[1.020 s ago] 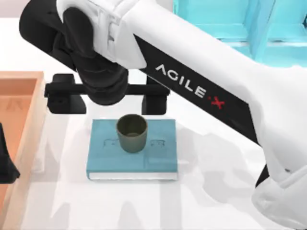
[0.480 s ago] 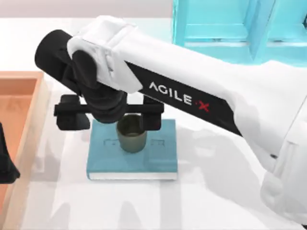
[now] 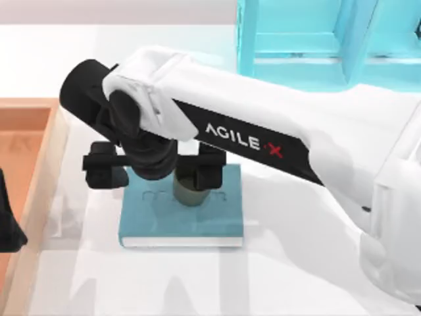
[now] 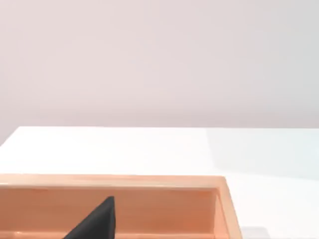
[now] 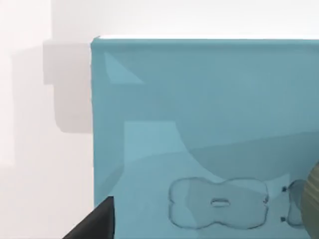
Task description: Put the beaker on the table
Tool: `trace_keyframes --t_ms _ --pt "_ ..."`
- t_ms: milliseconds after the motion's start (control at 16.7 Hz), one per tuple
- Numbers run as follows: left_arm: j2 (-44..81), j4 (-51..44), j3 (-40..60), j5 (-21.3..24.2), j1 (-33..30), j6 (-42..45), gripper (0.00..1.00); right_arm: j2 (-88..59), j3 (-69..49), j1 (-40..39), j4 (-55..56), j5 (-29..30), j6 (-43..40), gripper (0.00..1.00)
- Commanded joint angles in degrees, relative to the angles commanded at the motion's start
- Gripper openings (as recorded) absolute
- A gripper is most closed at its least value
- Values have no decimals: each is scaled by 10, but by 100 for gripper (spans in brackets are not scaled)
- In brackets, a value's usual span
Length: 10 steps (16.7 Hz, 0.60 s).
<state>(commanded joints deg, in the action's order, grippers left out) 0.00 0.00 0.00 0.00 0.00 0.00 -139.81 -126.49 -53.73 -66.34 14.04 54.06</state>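
Since the earlier frame, the right gripper (image 3: pixel 156 172) has come lower and nearer, and its widely spread fingers now stand one over the beaker (image 3: pixel 191 193) and one well to its left, not clenched. That beaker stands upright on the blue book (image 3: pixel 181 220), not on the table (image 3: pixel 296 263). Grasping, lifting and placing remain. The left gripper (image 3: pixel 8 220) is parked by the wooden tray (image 3: pixel 39 125); I cannot tell its fingers.

Beaker (image 3: pixel 190 192) on book (image 3: pixel 181 220), tray (image 3: pixel 29 131) to the left on table (image 3: pixel 296 263).
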Motion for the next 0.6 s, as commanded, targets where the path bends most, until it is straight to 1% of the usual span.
trace_keyframes --t_ms 600 --pt "0 0 0 0 0 0 100 0 0 0 0 0 0 25"
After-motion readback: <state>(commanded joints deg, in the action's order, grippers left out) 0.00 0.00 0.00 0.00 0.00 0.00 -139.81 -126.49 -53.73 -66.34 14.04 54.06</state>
